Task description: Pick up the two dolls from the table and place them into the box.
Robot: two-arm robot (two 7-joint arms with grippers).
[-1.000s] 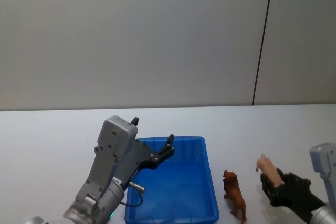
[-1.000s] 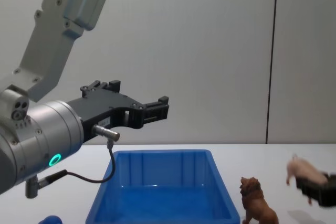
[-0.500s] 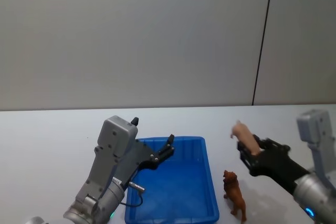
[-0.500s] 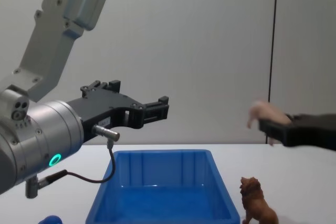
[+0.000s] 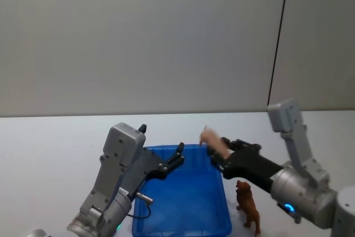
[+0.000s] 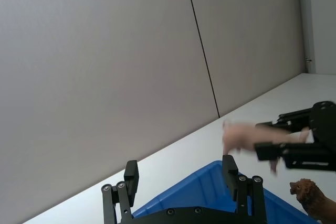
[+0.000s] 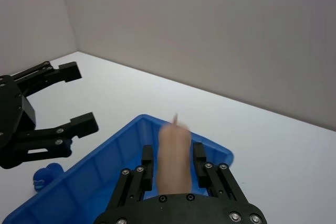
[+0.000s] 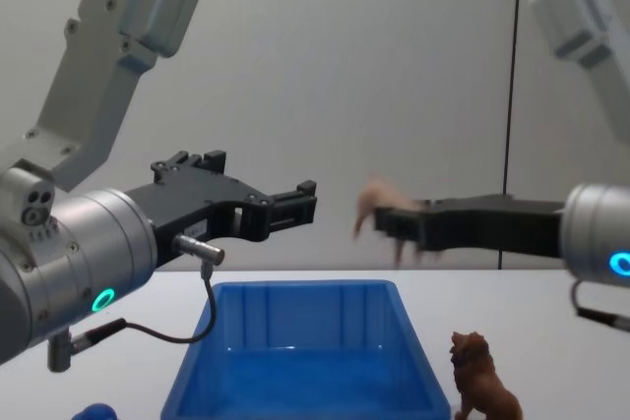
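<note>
One pale pink pig (image 5: 211, 139), seemingly legs-down

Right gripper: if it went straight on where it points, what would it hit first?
Likely nothing: holding the pig, the right gripper points over the box, seemingly just past the left gripper.

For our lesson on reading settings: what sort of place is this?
Likely a robotics test lab: a plain white table, bare grey wall panels, and the right pincer holding a pig figurine above a blue bin.
</note>
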